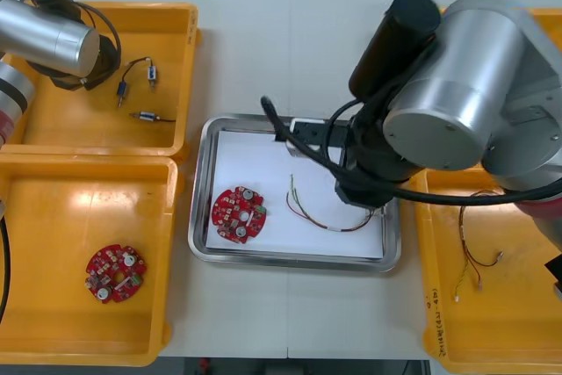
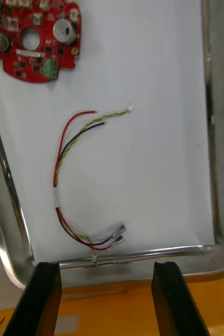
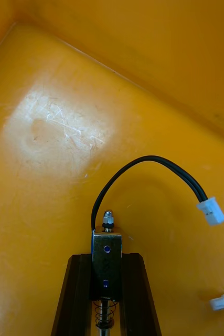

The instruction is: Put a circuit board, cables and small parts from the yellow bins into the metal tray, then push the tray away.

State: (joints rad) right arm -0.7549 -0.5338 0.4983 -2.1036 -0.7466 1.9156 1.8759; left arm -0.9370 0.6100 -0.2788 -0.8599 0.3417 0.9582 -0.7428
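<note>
- Light table (image 1: 255, 50): yellow bins (image 1: 53, 217) at both sides, metal tray (image 1: 200, 191) mid-frame, white inside.
- Over the upper-left bin (image 1: 167, 50), the left gripper (image 3: 107, 258) is clamped on a small metal part (image 3: 106, 242). The part's long axis runs along the fingers, and its black lead (image 3: 143, 160) trails beyond them.
- From there the tray lies toward the lower right in the front view.
- At the tray's right edge the right gripper (image 2: 105, 265) stands wide and empty near the red and yellow cable (image 2: 64, 173). A circuit board (image 1: 239, 214) lies in the tray.

You see yellow bins (image 1: 79, 120), a shiny silver tray (image 1: 202, 199) lined white, and a red board (image 1: 239, 214) with a green block (image 2: 50, 68). The cable (image 2: 59, 173) runs red, black and twisted yellow; the part (image 3: 107, 257) is silver, its lead (image 3: 143, 160) black, plug (image 3: 211, 211) white.
</note>
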